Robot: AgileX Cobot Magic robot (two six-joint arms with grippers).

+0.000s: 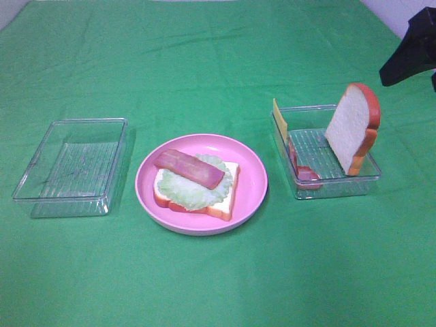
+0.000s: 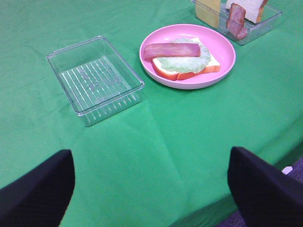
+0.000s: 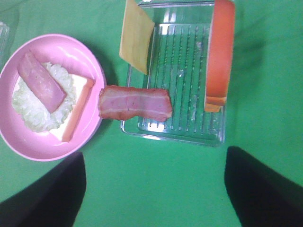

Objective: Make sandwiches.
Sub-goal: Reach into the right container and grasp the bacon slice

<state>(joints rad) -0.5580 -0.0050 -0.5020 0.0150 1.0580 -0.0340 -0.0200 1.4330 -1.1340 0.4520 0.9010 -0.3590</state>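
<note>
Sandwich [image 1: 197,182]: you have it half-built on the plate, just left of the frame's centre: a bread slice [image 1: 228,199] underneath, lettuce [image 1: 185,189] on it, one bacon strip [image 1: 189,168] on top.
Green cloth [image 1: 218,61]: it covers the whole table in your high view.
Left tray [image 1: 41,163]: clear plastic, at the frame's left, beside the plate and apart from it.
Right tray [image 1: 340,185]: clear plastic, right of centre, near the plate.
Pink plate [image 1: 253,178]: round, between the two trays.
Left gripper [image 2: 150,158]: its wrist camera shows you both fingers spread wide over the cloth, holding nothing.
Right gripper [image 3: 155,158]: spread wide too, holding nothing; cloth just beside the right tray shows between the fingers.
Upright bread slice [image 1: 351,126]: it stands on its crust in the right tray, leaning toward the tray's right wall.
Cheese square [image 1: 279,117]: on edge against the right tray's left wall.
Loose bacon strip [image 1: 301,169]: it leans on that same left wall, nearer the frame's bottom, one end sticking out past the rim.
</note>
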